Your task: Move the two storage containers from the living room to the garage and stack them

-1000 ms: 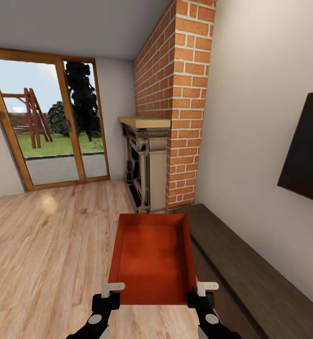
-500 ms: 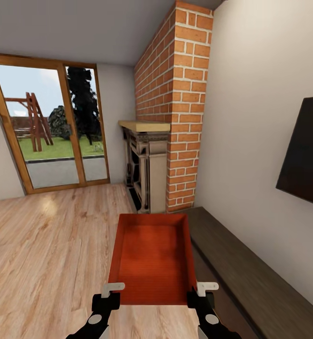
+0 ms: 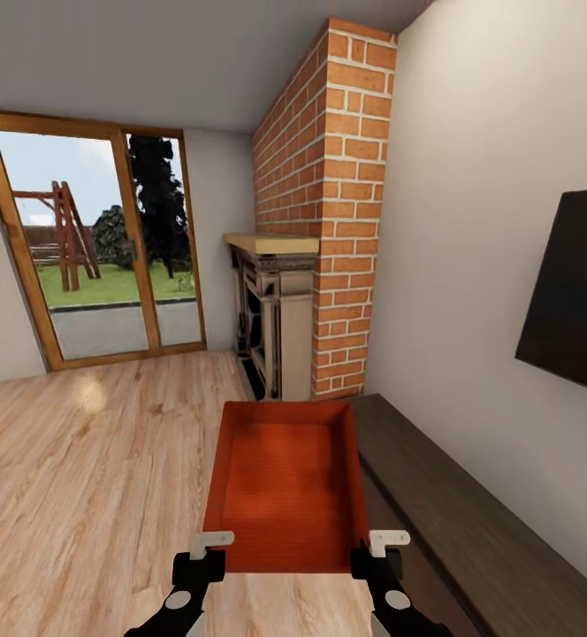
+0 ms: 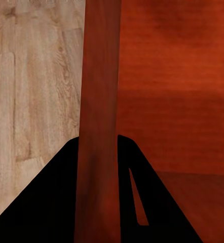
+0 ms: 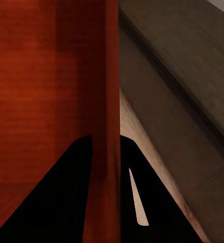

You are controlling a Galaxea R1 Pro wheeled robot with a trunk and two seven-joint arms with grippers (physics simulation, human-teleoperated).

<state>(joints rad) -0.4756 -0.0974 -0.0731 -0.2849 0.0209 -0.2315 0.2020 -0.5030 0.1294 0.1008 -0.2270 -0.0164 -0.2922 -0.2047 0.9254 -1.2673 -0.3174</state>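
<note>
Head view has barely shifted, the fireplace still ahead. Both the left gripper and right gripper stay clamped on the bin walls, garage still to reach.

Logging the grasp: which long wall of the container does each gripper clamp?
The left gripper clamps the storage container's wall toward the wood floor; the right gripper clamps the wall beside the dark bench.

Wall screen cut by frame edge.
</note>
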